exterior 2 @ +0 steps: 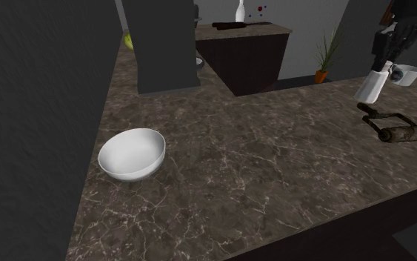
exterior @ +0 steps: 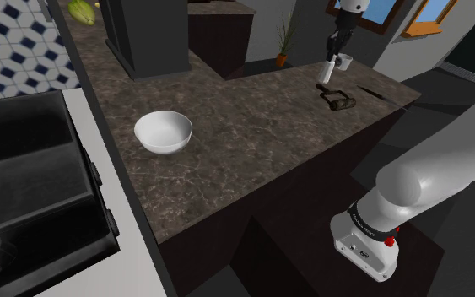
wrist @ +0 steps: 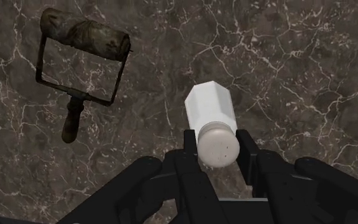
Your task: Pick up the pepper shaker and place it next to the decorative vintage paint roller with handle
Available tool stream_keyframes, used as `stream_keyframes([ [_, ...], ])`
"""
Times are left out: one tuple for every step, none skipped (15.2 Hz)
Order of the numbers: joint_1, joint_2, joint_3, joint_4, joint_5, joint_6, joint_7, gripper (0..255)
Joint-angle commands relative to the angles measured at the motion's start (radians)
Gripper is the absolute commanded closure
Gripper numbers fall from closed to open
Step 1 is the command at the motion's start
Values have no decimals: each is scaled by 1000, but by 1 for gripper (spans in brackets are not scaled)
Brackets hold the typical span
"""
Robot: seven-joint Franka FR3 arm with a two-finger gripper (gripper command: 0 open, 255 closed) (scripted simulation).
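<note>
My gripper point(wrist: 219, 145) is shut on a white pepper shaker point(wrist: 210, 114), clasping it just below its rounded cap. In the shoulder view the shaker point(exterior: 326, 72) hangs tilted under the gripper point(exterior: 334, 57), over the far right part of the dark marble counter point(exterior: 252, 143). The paint roller point(exterior: 338, 99), rusty with a wire frame and a worn handle, lies flat on the counter close beside the shaker. In the second exterior view the shaker point(exterior 2: 369, 85) has its lower end just above the roller's point(exterior 2: 395, 127) handle end. I cannot tell whether the shaker touches the counter. In the wrist view the roller point(wrist: 82, 44) lies apart from the fingers.
A white bowl point(exterior: 164, 132) stands mid-counter, far from the gripper. A small white cup point(exterior 2: 407, 73) stands just behind the shaker. A tall dark block point(exterior: 147, 34) rises at the counter's back. A potted plant point(exterior 2: 325, 59) stands beyond. The counter's edge point(exterior: 396, 105) runs close to the roller.
</note>
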Motion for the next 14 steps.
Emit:
stream_keyframes([
  [-23,23,-26,27,4,1,-52,255],
  [-34,36,-39,42,8,1,-77,255],
  [-46,50,-51,58,12,0,-101,255],
  [-58,66,-63,76,16,0,-126,255],
  [-70,82,-74,95,22,-1,-151,255],
  [-82,99,-85,116,28,-3,-176,255],
  [-94,118,-96,138,34,-5,-200,255],
  [-107,137,-107,161,42,-8,-225,255],
  [-121,158,-117,186,50,-11,-250,255],
  [-135,180,-127,212,59,-15,-275,255],
  [-149,203,-136,240,68,-20,-299,255],
  [-164,226,-145,270,78,-25,-324,255],
  [-180,251,-153,301,89,-32,-348,255],
  [-196,278,-160,335,100,-39,-372,255],
])
